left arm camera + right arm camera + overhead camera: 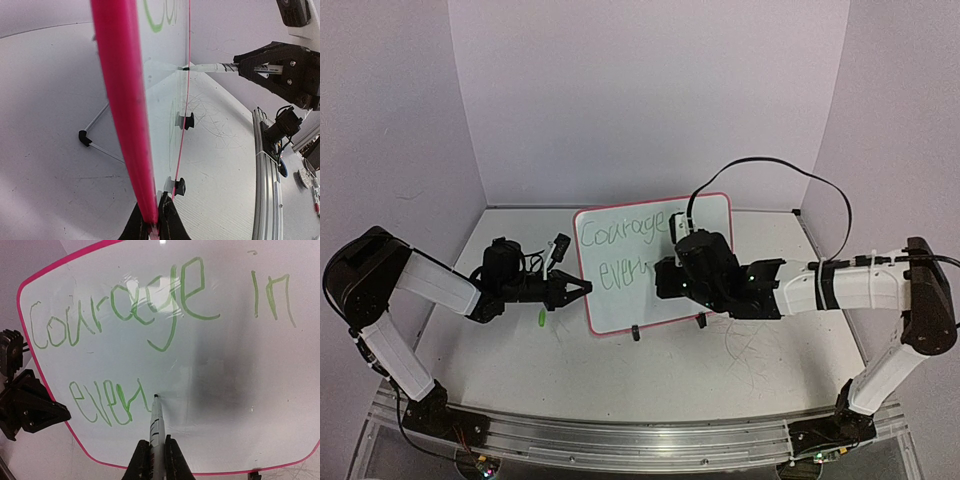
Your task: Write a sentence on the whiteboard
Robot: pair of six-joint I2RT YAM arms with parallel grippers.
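The whiteboard [620, 290] stands upright on two black clip feet mid-table, pink-rimmed. The sentence [125, 305] in green reads "Courage in" on the top line and "ever" plus a partial stroke on the second. My left gripper [582, 289] is shut on the board's left pink rim [120, 100], seen edge-on in the left wrist view. My right gripper [154, 460] is shut on a white marker [156, 425] whose dark tip touches the board just right of the second line. The marker also shows in the left wrist view [210, 68], tip on the board.
A small green cap [541, 317] lies on the table below the left gripper. Grey scribble marks [750, 345] cover the tabletop right of the board. A wire stand leg [95, 142] props the board from behind. Purple walls close the back and sides.
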